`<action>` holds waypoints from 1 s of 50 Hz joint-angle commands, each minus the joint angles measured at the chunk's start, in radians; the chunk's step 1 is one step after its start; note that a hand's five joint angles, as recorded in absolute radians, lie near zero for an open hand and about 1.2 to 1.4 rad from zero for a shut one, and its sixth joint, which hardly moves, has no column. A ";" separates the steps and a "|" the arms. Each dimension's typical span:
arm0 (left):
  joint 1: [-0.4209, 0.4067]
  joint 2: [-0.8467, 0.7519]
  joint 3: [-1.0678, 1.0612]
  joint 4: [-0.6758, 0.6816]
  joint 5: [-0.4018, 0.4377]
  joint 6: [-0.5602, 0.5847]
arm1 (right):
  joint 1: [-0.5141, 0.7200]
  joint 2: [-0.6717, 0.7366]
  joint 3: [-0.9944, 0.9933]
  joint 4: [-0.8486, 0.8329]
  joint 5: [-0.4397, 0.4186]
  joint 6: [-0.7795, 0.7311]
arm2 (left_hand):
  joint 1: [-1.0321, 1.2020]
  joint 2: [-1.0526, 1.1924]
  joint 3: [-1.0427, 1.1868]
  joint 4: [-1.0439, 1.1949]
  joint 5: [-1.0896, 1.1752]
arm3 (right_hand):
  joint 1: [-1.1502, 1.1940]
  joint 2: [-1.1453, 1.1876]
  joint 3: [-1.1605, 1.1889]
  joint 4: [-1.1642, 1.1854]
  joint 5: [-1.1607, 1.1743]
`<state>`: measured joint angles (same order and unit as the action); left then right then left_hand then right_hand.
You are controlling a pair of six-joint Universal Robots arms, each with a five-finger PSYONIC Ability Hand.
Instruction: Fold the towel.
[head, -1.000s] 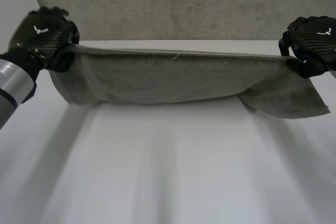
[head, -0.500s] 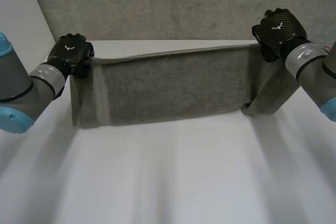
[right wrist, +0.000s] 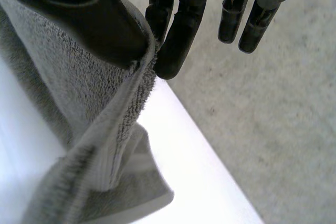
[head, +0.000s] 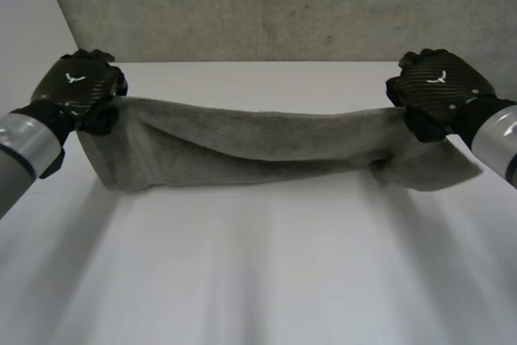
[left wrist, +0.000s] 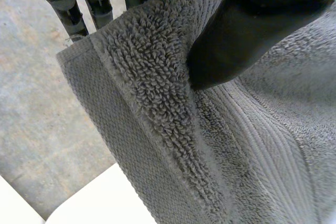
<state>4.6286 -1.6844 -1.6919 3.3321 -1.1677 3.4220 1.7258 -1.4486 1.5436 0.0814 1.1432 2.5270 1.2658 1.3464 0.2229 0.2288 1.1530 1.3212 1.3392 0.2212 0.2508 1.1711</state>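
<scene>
**Clerk:** Item one, towel (head: 258,143): grey terry with a thick looped pile and a flat woven border. Location?

**Checker:** Along the far edge of the bench (head: 258,272), stretched between both hands. The two ends are lifted and the middle sags. The lower fold looks to rest on the bench, though I cannot tell for certain.

**Clerk:** Left hand (head: 77,86)?

**Checker:** At the towel's left end and closed on it. In the left wrist view the thumb presses into the pile near a corner, with the fingers (left wrist: 68,3) behind the cloth.

**Clerk:** Right hand (head: 440,86)?

**Checker:** At the right end, clamped on the border. The thumb and one of the fingers (right wrist: 176,40) pinch the edge; the others stand straight and clear of it. A loose flap hangs below that hand, down onto the bench.

**Clerk:** Handling?

**Checker:** Judged soft, limp and light. It has no stiffness, so it droops wherever it is unsupported. The pile should give good friction, so there is little risk of slipping. It is best held at the corners or along the woven border, as now; a mid-edge hold would let the ends flop.

**Clerk:** Surface?

**Checker:** The bench is white, smooth and matt, and cloth should slide easily on it.

**Clerk:** Room?

**Checker:** Beyond the bench's far edge there is a rough grey concrete-like surface (head: 283,6).
</scene>
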 commanded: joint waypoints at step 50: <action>0.096 0.020 -0.055 -0.023 0.022 -0.070 | -0.178 0.251 0.197 -0.089 0.016 0.345 | 0.130 0.050 -0.048 -0.054 0.069 | -0.364 -0.382 -0.047 -0.076 -0.389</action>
<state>4.7217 -1.6643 -1.7469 3.3088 -1.1459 3.3517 1.5715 -1.1965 1.7236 -0.0130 1.1597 2.8753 1.2658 1.3483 0.2230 0.2288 1.1610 0.9764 1.0092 0.2212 0.2507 0.7991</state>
